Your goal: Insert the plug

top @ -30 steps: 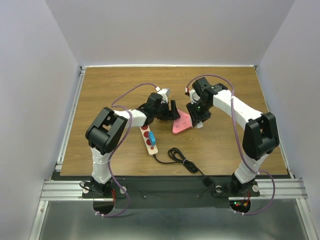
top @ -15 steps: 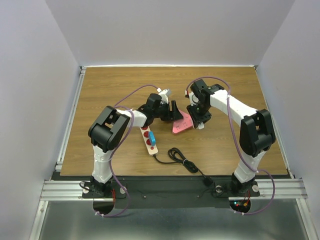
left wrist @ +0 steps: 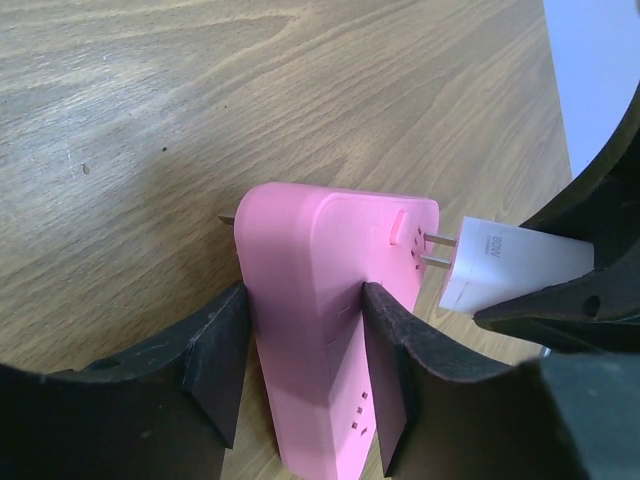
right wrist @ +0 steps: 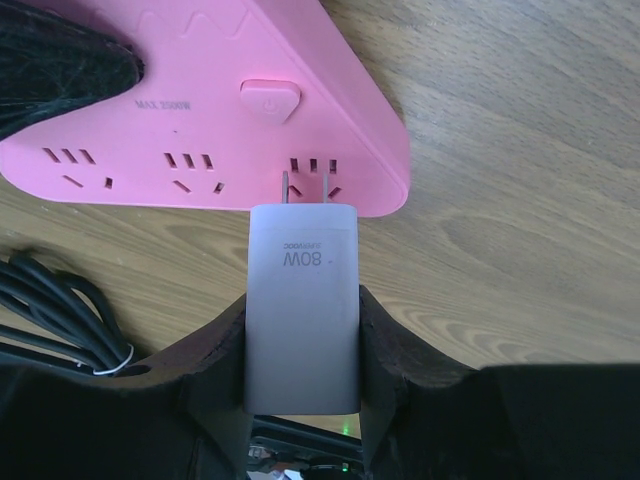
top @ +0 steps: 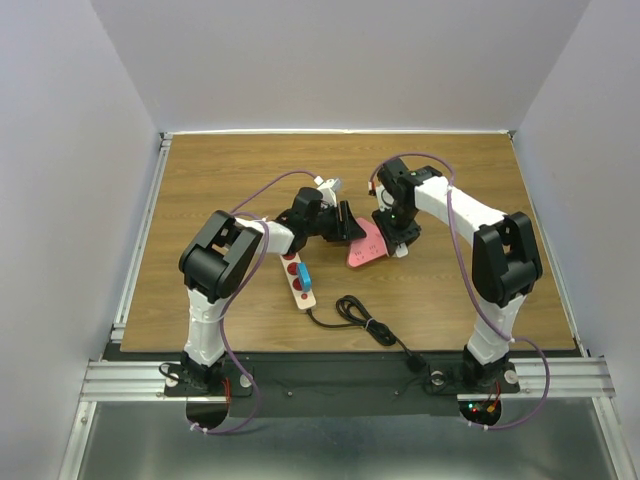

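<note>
A pink triangular power strip (top: 365, 248) lies on the wooden table. My left gripper (top: 346, 224) is shut on it, with a black pad against each side of the strip (left wrist: 330, 300). My right gripper (top: 399, 236) is shut on a white plug (right wrist: 303, 300) marked 80W. The plug's two metal prongs (right wrist: 304, 186) touch the slots of the socket nearest the strip's corner (right wrist: 200, 110). In the left wrist view the prongs (left wrist: 436, 250) still show between the plug (left wrist: 505, 265) and the strip's face.
A white power strip (top: 297, 278) with red sockets and a blue plug lies left of centre. Its black cable (top: 356, 312) coils toward the near edge and also shows in the right wrist view as a cable (right wrist: 45, 300).
My left gripper's jaws have closed in onto the pink strip. The right arm has shifted slightly left, holding the plug against the strip.
</note>
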Controlling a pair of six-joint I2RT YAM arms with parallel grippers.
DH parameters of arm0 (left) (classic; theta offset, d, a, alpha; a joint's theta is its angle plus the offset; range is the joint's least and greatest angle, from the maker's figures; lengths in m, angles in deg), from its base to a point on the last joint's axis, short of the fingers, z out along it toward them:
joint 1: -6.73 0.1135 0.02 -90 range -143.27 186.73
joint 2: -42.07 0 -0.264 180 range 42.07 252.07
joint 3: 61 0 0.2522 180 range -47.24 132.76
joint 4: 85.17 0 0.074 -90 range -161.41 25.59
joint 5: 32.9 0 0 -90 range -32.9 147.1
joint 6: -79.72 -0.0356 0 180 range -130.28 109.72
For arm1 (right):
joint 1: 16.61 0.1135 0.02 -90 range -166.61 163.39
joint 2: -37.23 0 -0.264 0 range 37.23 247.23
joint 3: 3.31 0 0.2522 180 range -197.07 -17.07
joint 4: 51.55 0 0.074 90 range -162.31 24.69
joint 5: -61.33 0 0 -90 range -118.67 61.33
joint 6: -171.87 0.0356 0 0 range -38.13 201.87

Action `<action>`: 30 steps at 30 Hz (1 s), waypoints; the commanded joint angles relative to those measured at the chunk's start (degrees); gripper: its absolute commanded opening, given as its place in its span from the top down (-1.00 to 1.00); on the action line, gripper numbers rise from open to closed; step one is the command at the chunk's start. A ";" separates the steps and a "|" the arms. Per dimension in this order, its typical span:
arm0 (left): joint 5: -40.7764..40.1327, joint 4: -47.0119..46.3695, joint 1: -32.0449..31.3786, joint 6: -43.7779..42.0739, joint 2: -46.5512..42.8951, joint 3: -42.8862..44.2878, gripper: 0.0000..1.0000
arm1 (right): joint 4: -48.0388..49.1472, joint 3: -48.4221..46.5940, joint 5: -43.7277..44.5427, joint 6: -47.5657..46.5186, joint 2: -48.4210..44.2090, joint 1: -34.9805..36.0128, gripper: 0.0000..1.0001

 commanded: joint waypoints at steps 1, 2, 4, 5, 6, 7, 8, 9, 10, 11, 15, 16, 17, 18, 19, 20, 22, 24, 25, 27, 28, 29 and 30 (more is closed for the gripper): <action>0.47 -0.91 -0.04 -0.91 -0.15 -0.37 0.16 | -1.62 -2.77 1.11 0.37 0.67 0.58 0.99; 0.47 -0.91 -0.04 -0.91 -0.06 -0.37 0.17 | -1.97 -2.68 1.28 0.46 0.67 0.50 0.99; 0.30 -0.91 -0.04 -1.08 -0.23 -0.46 0.18 | -2.58 -2.60 2.33 0.99 0.58 0.58 0.99; 0.29 -0.91 -0.04 -1.08 -0.24 -0.46 0.18 | -2.59 -2.42 2.51 1.08 0.41 0.50 0.99; 0.12 -1.00 -0.04 -1.08 -0.24 -0.54 0.18 | -2.59 -2.16 2.25 1.17 0.14 0.50 0.99; 0.12 -0.92 -0.04 -1.08 -0.24 -0.54 0.18 | -2.59 -1.89 2.16 1.17 0.05 0.50 0.99; 0.12 -0.91 -0.04 -1.08 -0.15 -0.54 0.18 | -2.59 -1.72 1.99 1.17 -0.03 0.50 0.99; 0.12 -0.91 -0.04 -1.08 -0.15 -0.54 0.19 | -2.50 -1.72 2.42 1.17 -0.03 0.58 0.99; 0.12 -1.00 -0.04 -1.08 -0.15 -0.54 0.20 | -2.58 -1.72 2.60 1.17 0.05 0.58 0.99; 0.21 -0.92 -0.04 -1.17 -0.15 -0.54 0.20 | -2.59 -2.15 2.69 1.08 0.40 0.50 0.99; 0.12 -0.91 -0.04 -1.35 -0.15 -0.54 0.21 | -2.67 -3.82 2.08 0.55 1.81 0.58 0.99; 0.12 -0.91 -0.04 -1.35 -0.06 -0.46 0.21 | -2.67 -4.00 2.25 0.55 2.16 0.50 0.99; 0.12 -0.83 -0.04 -1.43 0.03 -0.46 0.21 | -2.67 -4.26 2.16 0.47 2.42 0.58 0.99; 0.21 -0.74 -0.04 -1.43 0.03 -0.37 0.21 | -2.76 -4.79 2.25 0.29 2.69 0.58 0.99; 0.21 -0.74 -0.04 -1.52 0.12 -0.37 0.22 | -2.76 -5.05 2.34 0.29 2.95 0.50 0.99; 0.21 -0.83 -0.04 -1.52 0.20 -0.37 0.22 | -2.76 -5.23 1.90 0.20 3.21 0.58 0.99; 0.29 -0.65 -0.04 -1.61 0.29 -0.28 0.23 | -2.85 -5.84 1.73 0.11 3.65 0.58 0.99; 0.21 -0.56 -0.04 -1.70 0.29 -0.28 0.23 | -3.02 -6.11 1.64 0.11 3.83 0.58 0.99; 0.21 -0.48 -0.04 -1.70 0.29 -0.19 0.24 | -3.03 -5.94 1.55 0.11 3.92 0.58 0.99; 0.12 -0.48 -0.04 -1.79 0.29 -0.11 0.24 | -3.03 -5.58 0.94 0.02 3.83 0.67 0.99; 0.12 -0.48 -0.04 -1.79 0.38 -0.10 0.24 | -3.11 -5.41 0.93 0.02 3.83 0.76 0.99; 0.12 -0.48 -0.04 -1.79 0.38 -0.10 0.24 | -3.03 -4.89 0.93 0.02 3.66 0.93 0.99; 0.12 -0.48 -0.04 -1.79 0.38 -0.02 0.24 | -3.03 -4.71 1.02 0.11 3.57 0.94 0.99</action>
